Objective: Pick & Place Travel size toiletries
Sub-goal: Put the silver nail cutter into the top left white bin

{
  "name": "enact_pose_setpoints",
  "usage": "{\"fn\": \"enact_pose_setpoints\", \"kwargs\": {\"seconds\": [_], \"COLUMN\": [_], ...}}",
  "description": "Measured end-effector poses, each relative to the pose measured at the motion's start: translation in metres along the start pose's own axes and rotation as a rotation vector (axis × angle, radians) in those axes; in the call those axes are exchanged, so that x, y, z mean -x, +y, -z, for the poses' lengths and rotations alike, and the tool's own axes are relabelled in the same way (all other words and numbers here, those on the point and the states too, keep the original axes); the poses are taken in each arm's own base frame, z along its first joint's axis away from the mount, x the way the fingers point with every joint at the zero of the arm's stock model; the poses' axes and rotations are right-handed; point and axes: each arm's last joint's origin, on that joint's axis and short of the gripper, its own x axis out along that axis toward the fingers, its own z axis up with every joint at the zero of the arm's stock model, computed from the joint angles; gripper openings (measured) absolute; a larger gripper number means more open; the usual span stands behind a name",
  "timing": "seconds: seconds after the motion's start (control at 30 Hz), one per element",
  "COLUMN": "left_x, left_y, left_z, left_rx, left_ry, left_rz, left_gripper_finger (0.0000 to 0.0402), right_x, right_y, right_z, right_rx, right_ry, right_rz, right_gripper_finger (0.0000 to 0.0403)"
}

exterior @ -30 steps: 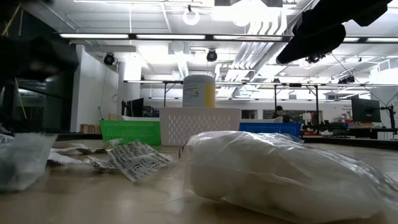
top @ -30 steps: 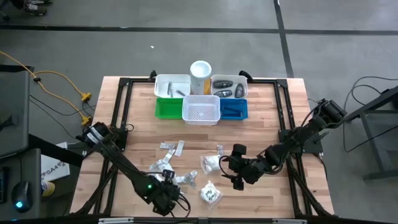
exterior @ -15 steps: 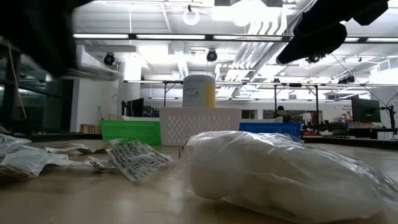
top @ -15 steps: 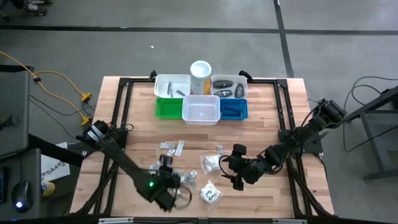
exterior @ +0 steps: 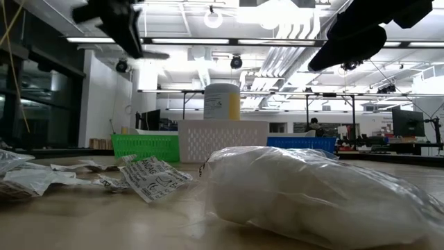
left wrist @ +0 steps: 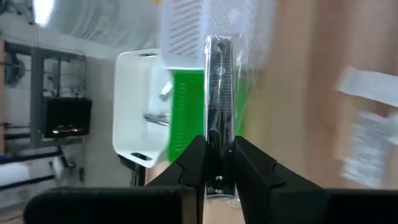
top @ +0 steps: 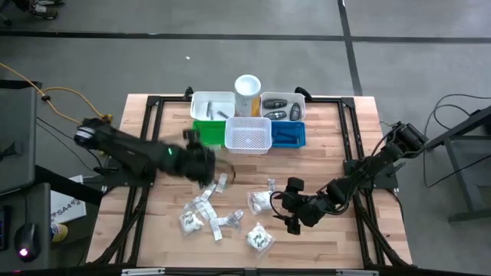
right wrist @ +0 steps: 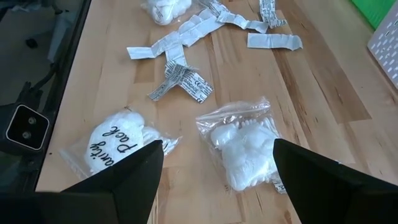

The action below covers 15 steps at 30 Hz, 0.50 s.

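Note:
My left gripper (top: 210, 164) is shut on a thin dark razor-like stick in a clear wrapper (left wrist: 219, 93). It hangs in the air just before the green bin (top: 205, 133), and it shows high up in the low view (exterior: 114, 21). My right gripper (top: 285, 205) is open and hovers over a clear bag of white cotton (right wrist: 242, 146). Crinkly packets (top: 259, 239) and silvery sachets (top: 207, 201) lie flat on the table. Dark grey oval pieces (top: 278, 103) lie in the far right white bin. My left gripper pinches the wrapped stick between its two fingers at the stick's lower end (left wrist: 218, 146). The fingers (left wrist: 194, 163) lie along it, and the rest of the stick stands out past them. It is lifted clear of the table.
A row of bins stands at the table's far side: two white bins (top: 212, 105), the green one, a white basket (top: 248, 135) and a blue bin (top: 288, 133). A tall white-and-yellow cylinder (top: 247, 88) stands behind them. Bare wood lies on the table's right (top: 337, 153).
My left gripper has risen from the near edge and swung toward the far edge, up to the green bin, carrying the wrapped stick lifted clear. The packets it left near the edge lie uncovered now. The right arm has kept still.

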Motion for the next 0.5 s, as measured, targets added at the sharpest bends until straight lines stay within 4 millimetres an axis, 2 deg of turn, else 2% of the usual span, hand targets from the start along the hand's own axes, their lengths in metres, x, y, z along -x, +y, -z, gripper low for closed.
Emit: {"fn": "enact_pose_setpoints", "kwargs": {"seconds": [0.1, 0.33, 0.5], "left_x": [-0.024, -0.095, -0.143], "left_y": [0.033, 0.105, 0.155], "left_z": [0.014, 0.043, 0.066], "left_rx": [0.048, 0.162, 0.327], "left_ry": [-0.007, -0.086, -0.091], "left_rz": [0.013, 0.050, 0.074], "left_gripper_finger": [0.0052, 0.0052, 0.0052], "right_x": [0.000, -0.001, -0.003], "right_y": [-0.001, -0.004, -0.008], "right_z": [0.000, -0.003, -0.005], "right_rx": [0.004, -0.001, -0.019], "right_ry": [-0.012, -0.053, -0.067], "right_rz": [0.020, 0.088, 0.112], "right_gripper_finger": [0.0297, 0.0297, 0.0297]}}
